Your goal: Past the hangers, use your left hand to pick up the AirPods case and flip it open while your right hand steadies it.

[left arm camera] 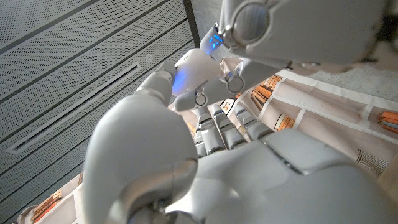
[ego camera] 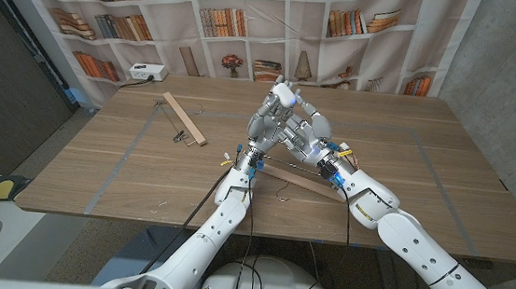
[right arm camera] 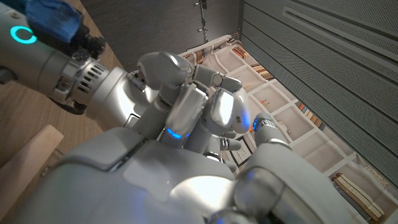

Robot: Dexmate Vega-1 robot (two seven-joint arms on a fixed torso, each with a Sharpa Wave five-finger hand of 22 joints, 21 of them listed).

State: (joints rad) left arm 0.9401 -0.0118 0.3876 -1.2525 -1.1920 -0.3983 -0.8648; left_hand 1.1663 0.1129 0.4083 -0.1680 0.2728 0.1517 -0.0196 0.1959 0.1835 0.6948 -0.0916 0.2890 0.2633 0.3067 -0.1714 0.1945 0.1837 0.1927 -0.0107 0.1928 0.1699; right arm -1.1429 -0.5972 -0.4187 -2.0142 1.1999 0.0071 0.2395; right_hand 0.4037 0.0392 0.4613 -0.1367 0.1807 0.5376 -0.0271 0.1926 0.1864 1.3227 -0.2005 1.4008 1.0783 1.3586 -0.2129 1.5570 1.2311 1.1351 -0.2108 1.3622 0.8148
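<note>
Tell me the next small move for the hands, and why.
Probably thumb the lid up with the left hand: the AirPods case is already lifted above the table, the right hand is pressed against it, and no open lid is visible.

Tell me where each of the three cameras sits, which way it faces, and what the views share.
Head view: on the robot's head, looking down at the wooden table; both arms show, left hand and right hand meeting around the AirPods case.
Left wrist view: along the left hand, tilted up towards a slatted ceiling.
Right wrist view: along the right hand, towards the bookshelf backdrop.
Shared: both hands clasped together.
</note>
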